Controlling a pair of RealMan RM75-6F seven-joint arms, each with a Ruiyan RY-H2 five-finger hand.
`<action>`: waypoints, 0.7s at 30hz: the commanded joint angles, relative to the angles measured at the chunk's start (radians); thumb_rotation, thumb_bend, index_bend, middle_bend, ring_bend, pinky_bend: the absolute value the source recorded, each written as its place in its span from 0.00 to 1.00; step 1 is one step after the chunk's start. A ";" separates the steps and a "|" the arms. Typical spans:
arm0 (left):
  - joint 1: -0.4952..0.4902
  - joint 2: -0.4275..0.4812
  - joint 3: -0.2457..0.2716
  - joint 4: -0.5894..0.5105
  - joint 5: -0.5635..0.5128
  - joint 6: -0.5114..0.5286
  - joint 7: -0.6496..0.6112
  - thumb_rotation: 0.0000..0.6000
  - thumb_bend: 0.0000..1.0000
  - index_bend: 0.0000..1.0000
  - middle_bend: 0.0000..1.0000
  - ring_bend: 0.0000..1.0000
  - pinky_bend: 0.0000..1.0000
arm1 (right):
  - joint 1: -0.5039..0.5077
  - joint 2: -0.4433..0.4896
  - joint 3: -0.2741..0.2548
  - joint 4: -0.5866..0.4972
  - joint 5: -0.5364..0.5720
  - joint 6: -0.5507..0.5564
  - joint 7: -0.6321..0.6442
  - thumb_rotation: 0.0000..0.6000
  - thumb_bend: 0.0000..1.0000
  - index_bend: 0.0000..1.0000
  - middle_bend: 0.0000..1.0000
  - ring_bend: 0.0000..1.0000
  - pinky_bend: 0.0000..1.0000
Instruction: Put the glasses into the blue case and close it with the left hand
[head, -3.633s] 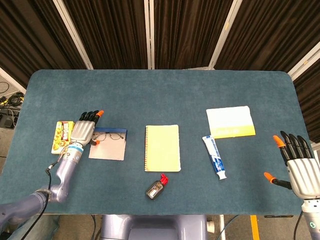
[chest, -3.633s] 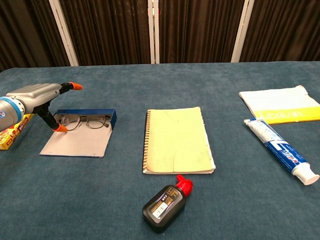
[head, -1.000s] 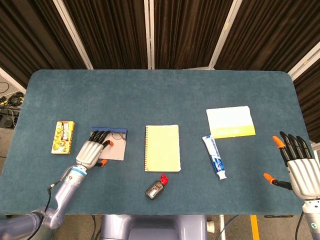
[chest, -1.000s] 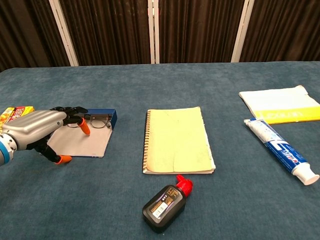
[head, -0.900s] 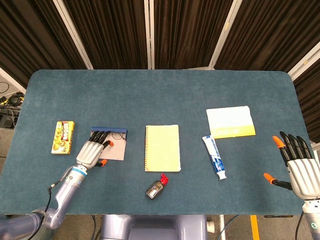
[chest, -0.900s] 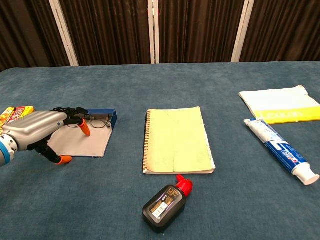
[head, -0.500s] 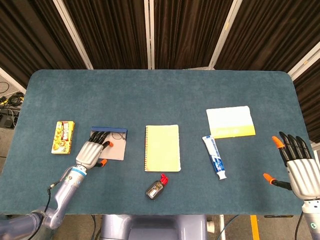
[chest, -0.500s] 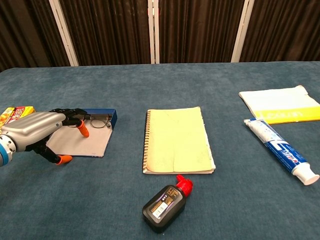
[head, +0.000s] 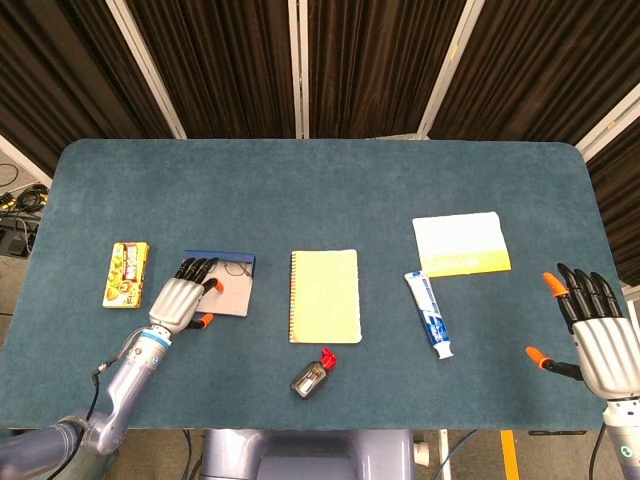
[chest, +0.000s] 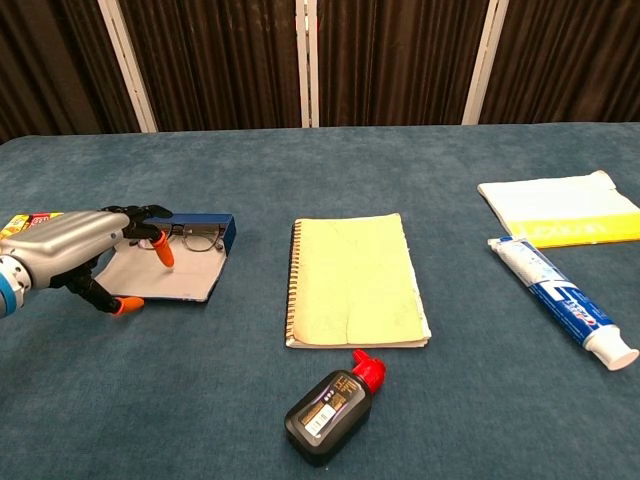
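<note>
1. Blue case: lies open on the bench, left of centre; grey flap facing up.
2. Glasses: inside the case, along its blue far wall.
3. Left robot hand: over the case's left part, palm down, fingers reaching to the far wall, thumb at the near edge; whether it grips the flap cannot be told.
4. Right robot hand: at the bench's right edge, fingers spread, holding nothing.
5. Yellow notebook: centre, right of the case.

Blue case, yellow notebook, black bottle red cap, teal table.
</note>
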 joint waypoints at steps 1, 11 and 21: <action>-0.007 0.008 -0.011 -0.011 -0.009 -0.005 0.012 1.00 0.53 0.35 0.00 0.00 0.00 | 0.000 0.000 0.000 0.001 -0.001 0.000 0.004 1.00 0.00 0.00 0.00 0.00 0.00; -0.056 -0.001 -0.087 -0.004 -0.098 -0.049 0.067 1.00 0.53 0.37 0.00 0.00 0.00 | 0.005 -0.004 0.003 0.008 0.009 -0.009 0.007 1.00 0.00 0.00 0.00 0.00 0.00; -0.051 -0.038 -0.061 0.057 -0.098 -0.058 0.034 1.00 0.53 0.44 0.00 0.00 0.00 | 0.007 -0.006 0.002 0.011 0.010 -0.013 0.002 1.00 0.00 0.00 0.00 0.00 0.00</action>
